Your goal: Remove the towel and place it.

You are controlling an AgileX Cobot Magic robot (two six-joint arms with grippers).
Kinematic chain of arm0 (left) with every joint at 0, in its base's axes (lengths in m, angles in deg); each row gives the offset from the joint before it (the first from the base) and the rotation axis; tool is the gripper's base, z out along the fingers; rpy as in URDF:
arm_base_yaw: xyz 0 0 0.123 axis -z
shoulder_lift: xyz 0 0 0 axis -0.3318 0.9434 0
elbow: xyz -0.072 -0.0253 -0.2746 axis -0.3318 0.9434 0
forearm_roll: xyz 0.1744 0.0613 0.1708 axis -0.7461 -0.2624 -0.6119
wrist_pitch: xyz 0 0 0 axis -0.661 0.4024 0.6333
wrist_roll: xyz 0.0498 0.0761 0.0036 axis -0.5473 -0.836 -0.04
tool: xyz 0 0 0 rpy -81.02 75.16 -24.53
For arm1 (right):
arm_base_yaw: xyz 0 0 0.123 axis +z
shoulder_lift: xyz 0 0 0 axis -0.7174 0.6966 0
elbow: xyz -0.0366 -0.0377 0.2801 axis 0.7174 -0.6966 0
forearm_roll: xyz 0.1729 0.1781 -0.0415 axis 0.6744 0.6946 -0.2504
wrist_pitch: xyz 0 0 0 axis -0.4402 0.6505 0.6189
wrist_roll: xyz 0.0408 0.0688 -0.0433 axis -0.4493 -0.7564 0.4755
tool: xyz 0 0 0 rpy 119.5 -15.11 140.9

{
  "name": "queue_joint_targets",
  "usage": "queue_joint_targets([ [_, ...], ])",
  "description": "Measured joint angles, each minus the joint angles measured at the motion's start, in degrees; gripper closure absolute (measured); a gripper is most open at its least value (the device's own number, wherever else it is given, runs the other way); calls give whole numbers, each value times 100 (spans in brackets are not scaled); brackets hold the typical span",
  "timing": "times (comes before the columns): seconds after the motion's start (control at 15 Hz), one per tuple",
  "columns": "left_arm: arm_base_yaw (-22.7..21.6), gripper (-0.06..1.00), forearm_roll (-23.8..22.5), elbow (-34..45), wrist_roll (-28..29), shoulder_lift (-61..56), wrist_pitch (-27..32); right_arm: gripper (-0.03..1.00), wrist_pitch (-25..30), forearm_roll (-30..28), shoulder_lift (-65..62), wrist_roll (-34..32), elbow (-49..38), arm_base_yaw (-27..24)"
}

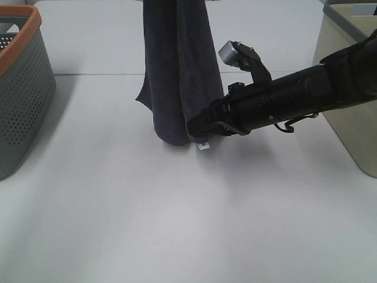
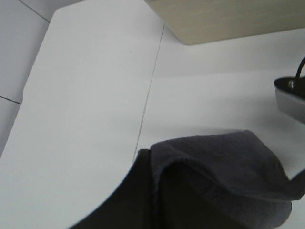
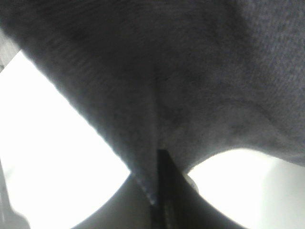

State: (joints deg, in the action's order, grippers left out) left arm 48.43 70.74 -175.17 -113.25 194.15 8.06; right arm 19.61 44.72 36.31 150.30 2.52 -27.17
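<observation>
A dark grey towel (image 1: 177, 71) hangs straight down from above the top of the exterior view; its lower end, with a small white label (image 1: 204, 145), is just above the white table (image 1: 177, 224). My right gripper (image 1: 197, 127) reaches in from the right and is shut on the towel's lower right edge. In the right wrist view the towel (image 3: 167, 71) fills most of the picture and its folds run into the gripper (image 3: 159, 157). My left gripper (image 2: 152, 191) is out of the exterior view; the left wrist view shows it shut on the towel's bunched top (image 2: 224, 162).
A grey perforated basket with an orange rim (image 1: 23, 88) stands at the left edge. A beige bin (image 1: 347, 135) stands at the right, behind the right arm, and also shows in the left wrist view (image 2: 228, 19). Bare table lies in front.
</observation>
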Motion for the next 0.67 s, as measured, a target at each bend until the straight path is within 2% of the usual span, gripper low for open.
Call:
queue_joint_targets([
  [0.2,0,94,-647,0,264,0,498,94,-212,-1925,-751,-1725,0,0],
  [0.27,0,94,-728,0,304,0,682,94,-252,-2504,-1026,-2252,0,0],
  [0.33,0,94,-751,0,367,-11,997,94,-269,-3346,-1513,-3002,0,0],
  [0.4,0,94,-751,0,504,-40,1163,94,-258,-3850,-1822,-3472,0,0],
  [0.6,0,94,-751,0,1071,-218,1220,94,-212,-5076,-2790,-4423,6,0],
  [0.67,0,94,-751,0,1157,-229,1220,94,-109,-5409,-3014,-4555,6,0],
])
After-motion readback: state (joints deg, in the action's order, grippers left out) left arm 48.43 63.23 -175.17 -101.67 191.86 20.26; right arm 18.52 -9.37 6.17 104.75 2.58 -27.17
